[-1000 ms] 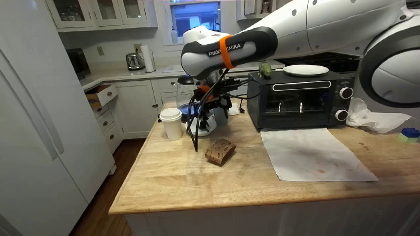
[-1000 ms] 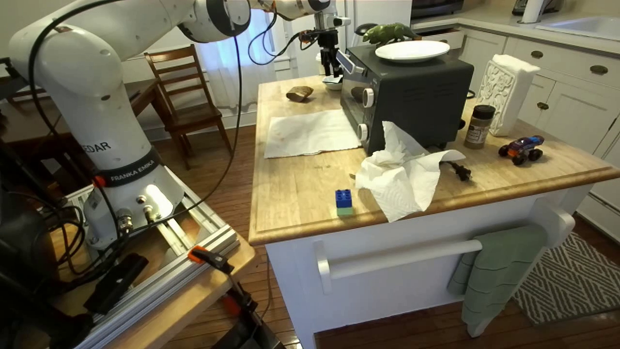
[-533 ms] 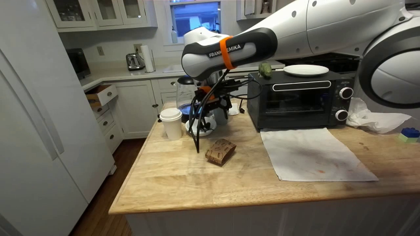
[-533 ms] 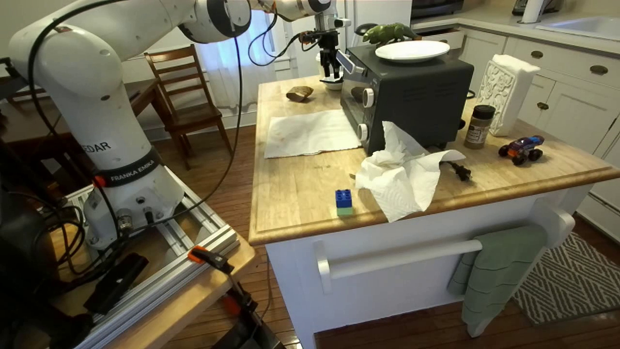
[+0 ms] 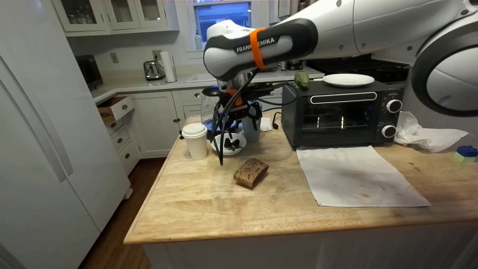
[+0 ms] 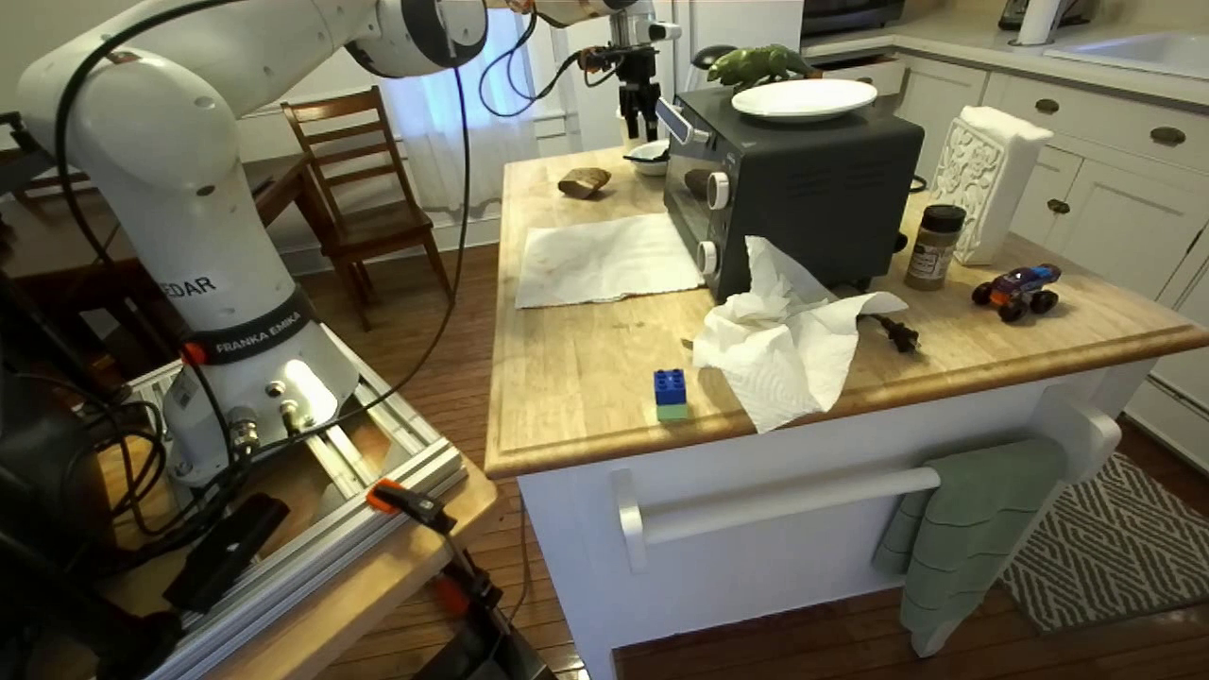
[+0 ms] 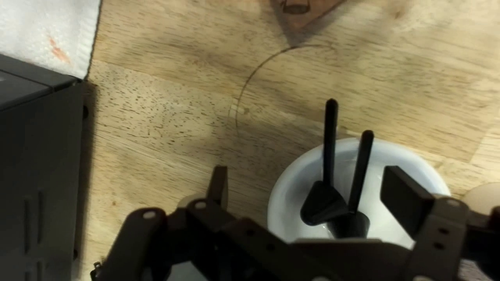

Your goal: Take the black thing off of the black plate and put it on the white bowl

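Above the white bowl (image 7: 287, 207), gripper (image 7: 306, 187) pointing down (spread wide), arm (image 5: 328, 33) outstretched

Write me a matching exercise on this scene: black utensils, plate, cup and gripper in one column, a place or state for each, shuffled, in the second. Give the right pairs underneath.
Things
1. black utensils
2. plate
3. cup
4. gripper

Places or states
A. on top of the oven
B. open, above the bowl
C. in the bowl
D. upright, lidded

Pairs: 1-C, 2-A, 3-D, 4-B
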Motion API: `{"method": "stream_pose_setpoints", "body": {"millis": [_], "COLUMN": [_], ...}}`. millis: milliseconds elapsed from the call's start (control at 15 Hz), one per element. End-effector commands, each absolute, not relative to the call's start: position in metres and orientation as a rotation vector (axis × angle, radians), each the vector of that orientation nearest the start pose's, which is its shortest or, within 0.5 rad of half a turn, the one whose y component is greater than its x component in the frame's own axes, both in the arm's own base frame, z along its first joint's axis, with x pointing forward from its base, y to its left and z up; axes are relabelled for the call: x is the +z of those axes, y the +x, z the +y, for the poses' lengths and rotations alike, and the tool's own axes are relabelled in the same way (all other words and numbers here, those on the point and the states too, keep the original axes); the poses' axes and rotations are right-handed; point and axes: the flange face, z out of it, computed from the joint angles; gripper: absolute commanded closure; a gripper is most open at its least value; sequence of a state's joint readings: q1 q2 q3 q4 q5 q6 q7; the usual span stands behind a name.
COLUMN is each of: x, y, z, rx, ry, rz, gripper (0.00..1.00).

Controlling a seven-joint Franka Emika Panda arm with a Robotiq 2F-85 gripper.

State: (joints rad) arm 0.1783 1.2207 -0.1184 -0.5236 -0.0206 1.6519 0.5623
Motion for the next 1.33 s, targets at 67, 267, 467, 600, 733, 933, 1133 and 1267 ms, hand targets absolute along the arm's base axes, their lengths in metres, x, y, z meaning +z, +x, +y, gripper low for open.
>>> {"method": "stream_pose_setpoints", "body": {"millis": [67, 267, 467, 600, 733, 933, 1133, 1267], "x": [0.358, 0.421, 0.483, 0.518, 0.548, 0.58, 0.6, 0.595], "y": [0.771, 0.765, 0.757, 0.743, 0.731, 0.722, 0.717, 0.72], "z": [0.101, 0.107, 0.111, 0.111, 0.113, 0.113, 0.107, 0.109], "rx": [0.183, 0.079, -0.066, -0.079, -0.097, -0.183, -0.243, -0.239], "ry": [-3.168, -3.138, -3.131, -3.131, -3.139, -3.143, -3.156, -3.14], "rz": [0.637, 0.444, 0.316, 0.279, 0.237, 0.153, 0.106, 0.139], "gripper": [0.0, 0.0, 0.0, 0.0, 0.0, 0.0, 0.0, 0.0]}}
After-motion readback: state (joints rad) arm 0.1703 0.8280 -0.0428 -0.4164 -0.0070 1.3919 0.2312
